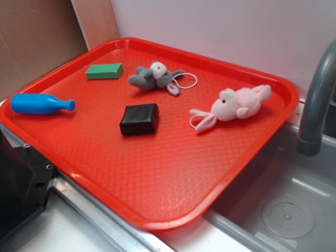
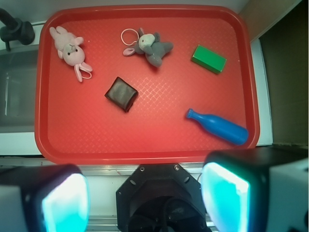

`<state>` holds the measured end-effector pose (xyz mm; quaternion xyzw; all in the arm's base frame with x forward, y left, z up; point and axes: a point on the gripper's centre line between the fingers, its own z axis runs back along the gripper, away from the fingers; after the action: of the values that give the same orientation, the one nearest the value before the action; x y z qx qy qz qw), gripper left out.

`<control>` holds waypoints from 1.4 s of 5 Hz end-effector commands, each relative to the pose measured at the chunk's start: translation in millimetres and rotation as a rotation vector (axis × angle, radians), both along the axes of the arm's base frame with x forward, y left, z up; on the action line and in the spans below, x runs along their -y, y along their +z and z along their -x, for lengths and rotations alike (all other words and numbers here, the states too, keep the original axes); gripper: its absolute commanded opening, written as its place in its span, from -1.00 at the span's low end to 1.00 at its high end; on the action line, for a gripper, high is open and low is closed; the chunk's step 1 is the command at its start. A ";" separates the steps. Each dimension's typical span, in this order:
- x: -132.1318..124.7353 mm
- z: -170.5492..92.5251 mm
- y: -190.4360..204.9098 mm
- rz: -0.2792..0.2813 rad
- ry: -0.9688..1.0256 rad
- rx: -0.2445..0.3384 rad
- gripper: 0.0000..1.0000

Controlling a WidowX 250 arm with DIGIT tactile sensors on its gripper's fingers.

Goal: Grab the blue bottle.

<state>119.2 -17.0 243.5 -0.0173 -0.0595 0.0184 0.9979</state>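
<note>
Bright blue, the small plastic toy bottle (image 2: 218, 126) lies on its side untouched near the edge of the red plastic tray (image 2: 145, 150), neck pointing inward. The gripper (image 2: 145, 193) hangs spread wide and empty, off the tray; approach and grasp both remain.

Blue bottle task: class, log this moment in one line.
target: small blue plastic bottle lying on red tray | gripper: open, away from it | grasp: not begun

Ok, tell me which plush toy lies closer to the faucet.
The pink bunny; the grey plush lies farther from the faucet, near the green block.
</note>
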 end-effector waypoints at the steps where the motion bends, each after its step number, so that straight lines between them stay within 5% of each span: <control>1: 0.0 0.0 0.0 0.000 0.000 0.000 1.00; 3: -20.0 -69.4 -7.1 -0.017 0.048 -0.018 1.00; 5: -60.5 -98.2 -86.9 -0.045 -0.451 0.055 1.00; 7: -79.5 -93.1 -172.1 -0.099 -0.796 -0.191 1.00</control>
<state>207.7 68.3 62.1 -0.0010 0.0585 -0.3603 0.9310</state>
